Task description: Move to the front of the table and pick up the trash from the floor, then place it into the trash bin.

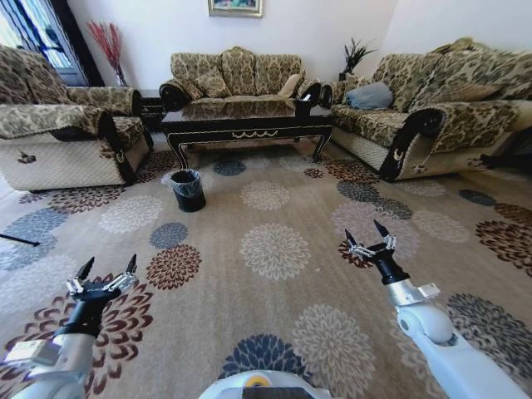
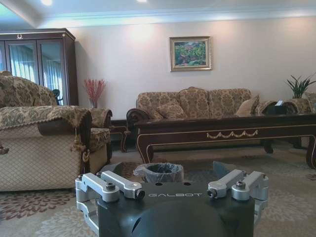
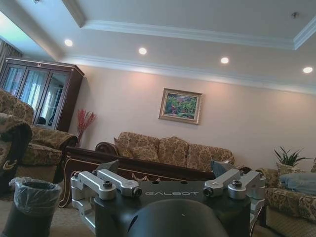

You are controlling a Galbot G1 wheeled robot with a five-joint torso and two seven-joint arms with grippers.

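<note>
Both grippers, left gripper (image 1: 106, 270) and right gripper (image 1: 369, 235), hover spread.

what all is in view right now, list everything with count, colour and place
table: 1, dark wood with gold trim, centre between the sofas
trash bin: 1, black with clear liner, on the carpet before the table's left end
sofas: 3, beige patterned, left, back and right
painting: 1, green, back wall
cabinet: 1, dark wood, back left
carpet: 1, tan with floral medallions
left hand: 1, open, low left
right hand: 1, open, low right
</note>
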